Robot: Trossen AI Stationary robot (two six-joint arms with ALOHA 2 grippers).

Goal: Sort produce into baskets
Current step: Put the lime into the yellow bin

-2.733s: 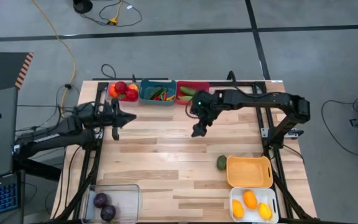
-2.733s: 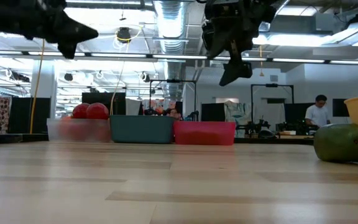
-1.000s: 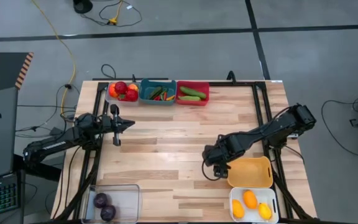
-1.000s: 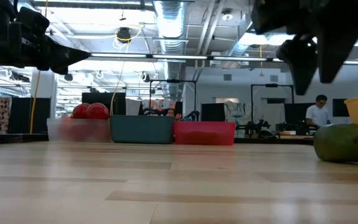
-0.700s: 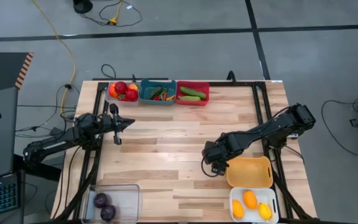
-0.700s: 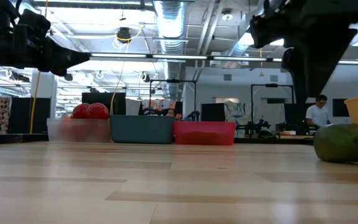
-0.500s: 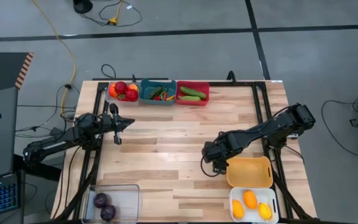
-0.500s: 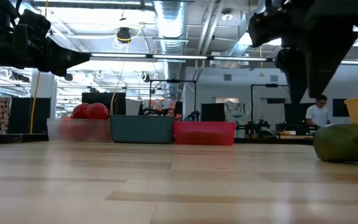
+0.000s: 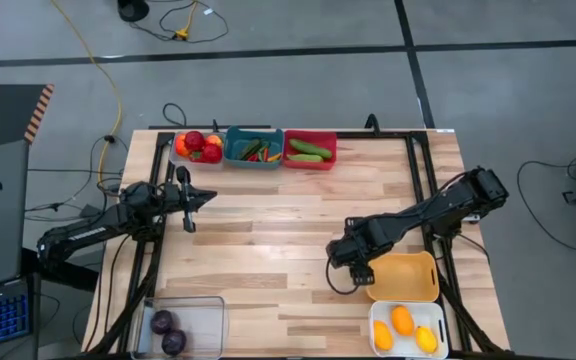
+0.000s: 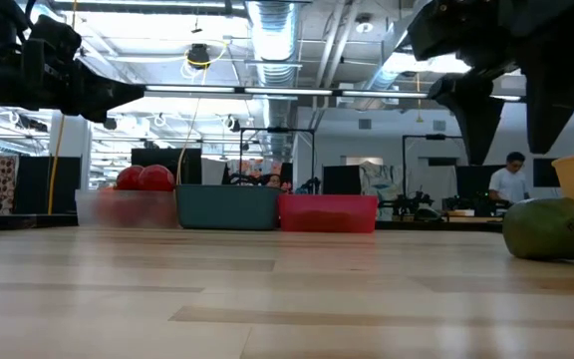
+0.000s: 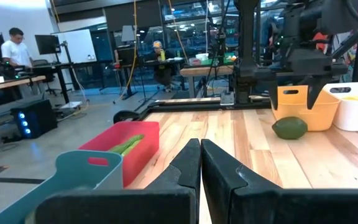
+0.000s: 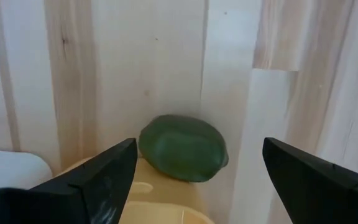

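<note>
Right gripper spread wide, empty, hanging over green fruit; no contact. Fruit lies on surface, touching orange-yellow basket. Left gripper clenched, empty, far left.

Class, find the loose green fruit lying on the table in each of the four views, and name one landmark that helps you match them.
High view: hidden beneath the right end effector.
Low view: green fruit at far right, on the table.
Left wrist view: right of centre, in front of the bin.
Right wrist view: centre, between the open fingers.
Shared landmark: the orange-yellow bin beside it.
</note>
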